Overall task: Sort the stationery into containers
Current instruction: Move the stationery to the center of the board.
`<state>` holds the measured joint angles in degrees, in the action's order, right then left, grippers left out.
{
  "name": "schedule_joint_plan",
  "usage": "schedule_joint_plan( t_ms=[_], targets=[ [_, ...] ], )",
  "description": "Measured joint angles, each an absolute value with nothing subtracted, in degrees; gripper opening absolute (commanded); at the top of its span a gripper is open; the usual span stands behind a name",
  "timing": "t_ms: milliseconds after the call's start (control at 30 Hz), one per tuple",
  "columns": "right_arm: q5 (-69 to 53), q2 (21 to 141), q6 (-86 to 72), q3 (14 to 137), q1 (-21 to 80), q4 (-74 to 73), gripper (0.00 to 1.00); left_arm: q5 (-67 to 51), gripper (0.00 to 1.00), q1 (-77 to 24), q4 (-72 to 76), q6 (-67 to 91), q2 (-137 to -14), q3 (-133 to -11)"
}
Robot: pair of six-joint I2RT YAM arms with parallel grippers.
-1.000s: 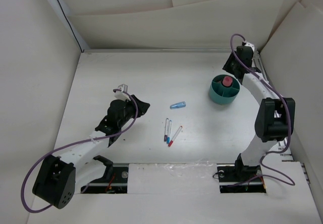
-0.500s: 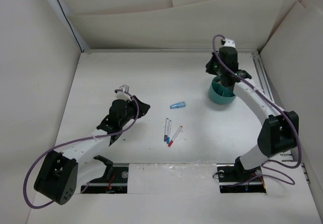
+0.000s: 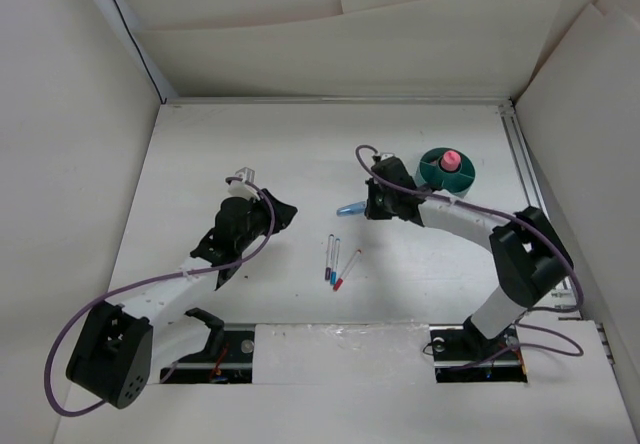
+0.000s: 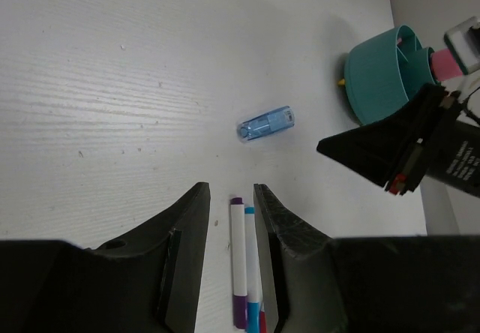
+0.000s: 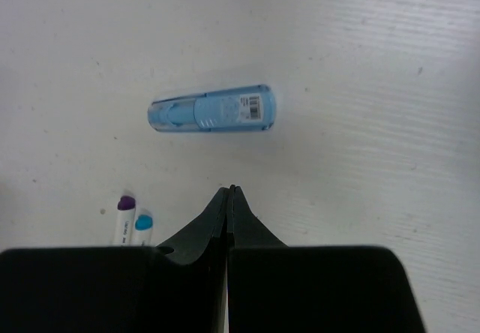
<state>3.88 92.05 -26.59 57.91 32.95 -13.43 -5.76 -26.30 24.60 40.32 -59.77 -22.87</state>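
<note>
Over on the left, the left gripper (image 3: 284, 211) hangs low over the white table (image 3: 230, 134), pointing toward the middle. Seen from its own wrist camera, the left gripper (image 4: 229, 190) has its jaws parted by a narrow gap, with nothing between them. Bare tabletop and the ends of two pens show through the gap.

Just ahead of it, near the middle of the table, lie the three thin white pens (image 3: 335, 260). Two sit side by side and almost touching. The third, red-tipped, is angled off a little to their right. The left wrist view catches the close pair of pens (image 4: 238, 265) running lengthwise under the jaws.

A little beyond the pens lies the light blue marker (image 3: 352, 207), on its side and alone on the table. The same marker (image 4: 265, 124) shows in the left wrist view, and it (image 5: 212, 111) lies crosswise in the right wrist view.

Right beside the marker's right end is the right gripper (image 3: 371, 204), reaching in from the far right. Its fingers (image 5: 219, 220) are pressed tight together and grip nothing. Their tip stops just short of the marker without touching it.

Farthest right, back behind that arm, stands the teal cup (image 3: 428, 171), upright. A pink-topped marker (image 3: 451, 159) stands in one of its compartments.
</note>
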Motion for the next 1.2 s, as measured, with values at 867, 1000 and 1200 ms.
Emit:
schedule_joint_plan(
  t_ms=[867, 1000, 1200],
  targets=[
    [8.62, 106.56, -29.80, 64.90, 32.36, -11.11, 0.00, -5.34, 0.24, -26.30, 24.56, 40.36, -58.61, -22.87],
    [9.06, 109.03, -29.45, 69.01, 32.14, -11.11, 0.00, -5.32, 0.25, -26.30, 24.56, 40.36, -58.61, -22.87],
    [9.23, 111.39, -28.62, 73.89, 31.64, -10.26, 0.26, -5.17, 0.25, -26.30, 24.51, 40.34, -58.61, -22.87]
  ],
)
